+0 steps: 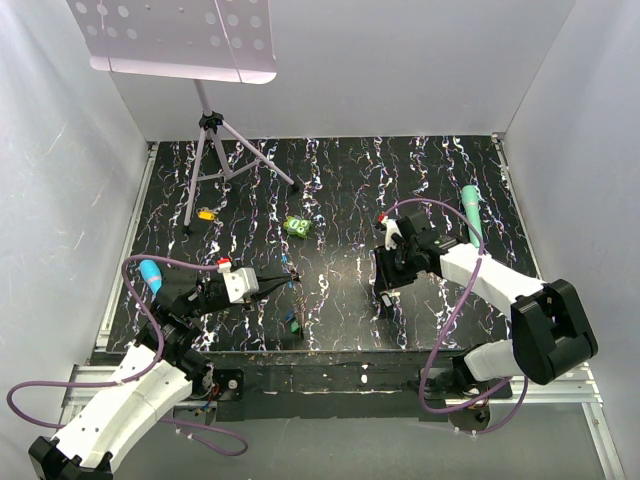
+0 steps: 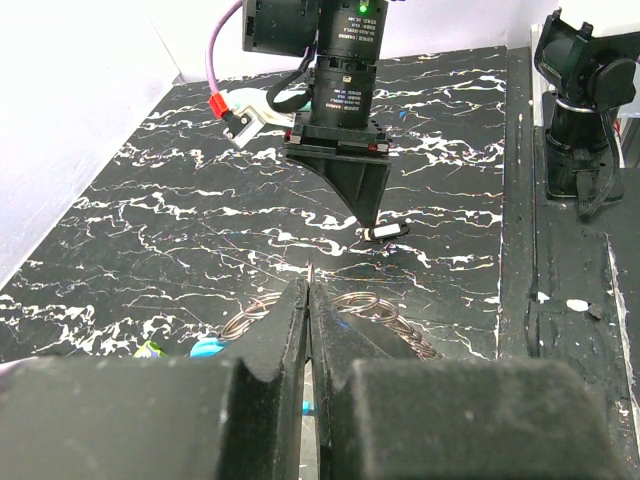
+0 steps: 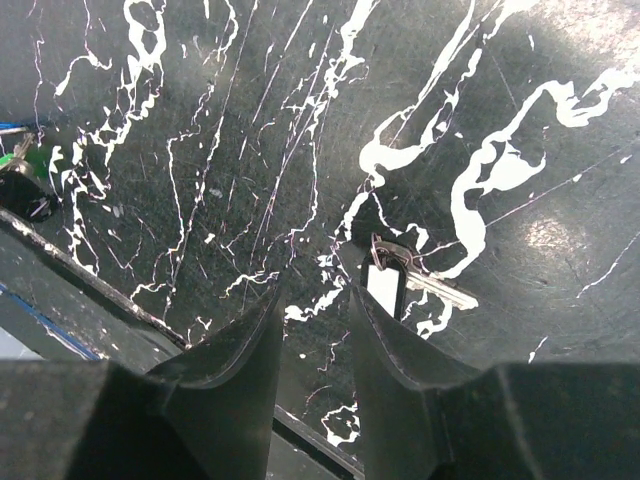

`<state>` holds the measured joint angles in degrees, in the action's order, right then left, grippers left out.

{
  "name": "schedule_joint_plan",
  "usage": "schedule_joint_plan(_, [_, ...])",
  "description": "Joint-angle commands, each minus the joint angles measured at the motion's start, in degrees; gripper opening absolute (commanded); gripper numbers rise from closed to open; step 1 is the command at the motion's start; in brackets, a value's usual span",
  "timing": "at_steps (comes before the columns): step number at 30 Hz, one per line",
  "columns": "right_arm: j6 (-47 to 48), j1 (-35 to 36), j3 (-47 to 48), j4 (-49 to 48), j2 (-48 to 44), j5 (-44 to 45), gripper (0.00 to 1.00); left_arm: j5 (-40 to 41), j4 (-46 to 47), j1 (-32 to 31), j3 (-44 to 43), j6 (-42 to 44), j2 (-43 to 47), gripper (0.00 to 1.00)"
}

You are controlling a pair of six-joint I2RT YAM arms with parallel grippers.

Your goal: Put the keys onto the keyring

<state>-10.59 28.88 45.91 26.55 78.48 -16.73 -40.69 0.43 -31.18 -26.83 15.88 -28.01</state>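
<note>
Black, white-veined table [image 1: 450, 170] carries a green lumpy object [image 1: 297, 227], which serves as the marker for everything else. Nearer the arm bases than that object and a touch to its left, the left gripper [image 2: 308, 292] is clenched. Its fingers are pressed almost flat together on a thin strand of the keyring [image 2: 372, 306], whose grey loops spread to either side of the tips. Nearer the bases still, almost straight below the green lump in the top view, hang the blue- and green-headed keys [image 1: 293, 322], on the ring. To the right of the lump and closer to the bases, the right gripper [image 3: 315, 300] points down at the table, released, with a clear gap between its fingers. A pale-headed key [image 3: 385, 287] lies just beyond one fingertip, outside that gap; whether it touches the finger I cannot tell.
</note>
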Motion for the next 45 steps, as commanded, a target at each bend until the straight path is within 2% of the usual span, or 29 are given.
schedule_joint_plan(1, [-2.15, -0.23, -0.82, -3.08, -0.61, 1.00, 0.40, 0.70, 1.60, 0.42, -1.56, 0.29, 0.41, 0.00])
schedule_joint_plan(5, [-2.95, -0.23, -1.88, -3.69, -0.43, 0.47, 0.40, 0.78, 1.68, 0.33, -1.56, 0.29, 0.32, 0.00])
schedule_joint_plan(13, [-5.23, -0.23, -0.65, -3.52, 1.50, 7.06, 0.39, 0.87, 1.68, 0.33, -1.56, 0.29, 0.32, 0.00])
schedule_joint_plan(32, [-4.27, -0.23, 3.04, -1.94, 7.65, 5.31, 0.36, 1.14, 1.51, 0.33, -1.56, 0.47, 0.32, 0.00])
schedule_joint_plan(45, [-3.82, -0.23, 2.17, -1.50, 6.87, 4.69, 0.33, 1.05, 1.51, 0.33, -1.56, 0.47, 0.24, 0.00])
